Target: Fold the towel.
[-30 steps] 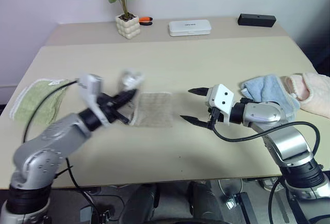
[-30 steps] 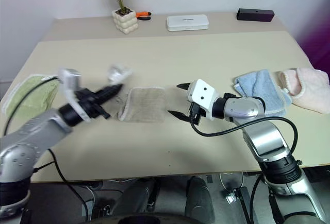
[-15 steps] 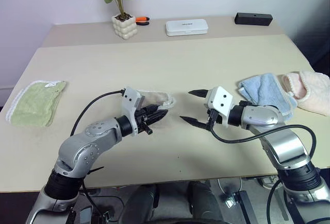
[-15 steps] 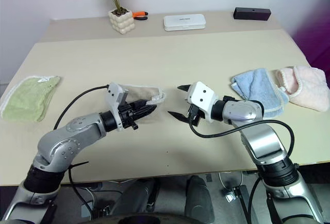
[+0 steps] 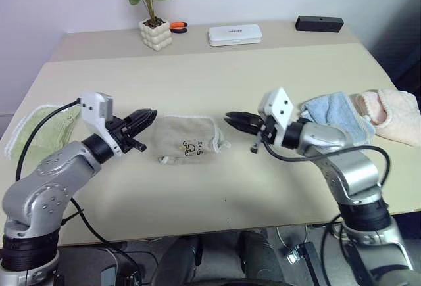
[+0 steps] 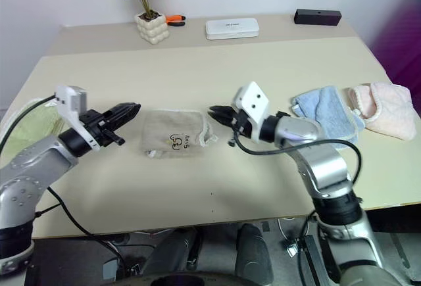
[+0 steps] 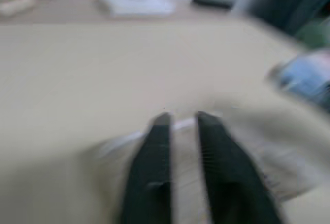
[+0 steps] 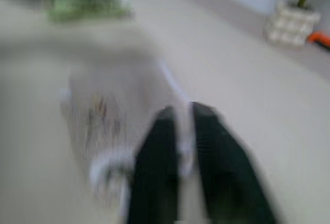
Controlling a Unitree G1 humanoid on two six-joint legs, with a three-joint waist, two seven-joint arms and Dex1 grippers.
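Two grippers flank the towel [image 5: 187, 141], one at each end, and both have their black fingers drawn together with nothing between them. The left gripper [image 5: 146, 116] points toward the towel's left edge from just beside it, tips apart from the cloth; the right gripper [image 5: 234, 119] points at the towel's right edge, its tips very near the white-edged corner there, though contact cannot be made out. In the left wrist view the two fingers [image 7: 154, 172] stand nearly together over pale cloth, and in the right wrist view the fingers [image 8: 157, 157] likewise sit close above the blurred towel. The towel lies flat in a folded, roughly rectangular bundle on the middle of the table [image 5: 217, 69], with a small dark embroidered mark facing up near its front edge and a white loop at its front left corner. A light green towel [image 5: 39, 131] lies at the table's left edge, behind the left arm. A light blue towel [image 5: 335, 112] and a pink cloth [image 5: 388, 108] lie to the right, beyond the right arm. Along the far side stand a potted plant [image 5: 154, 16], a white case [image 5: 235, 33] and a black box [image 5: 319, 23].
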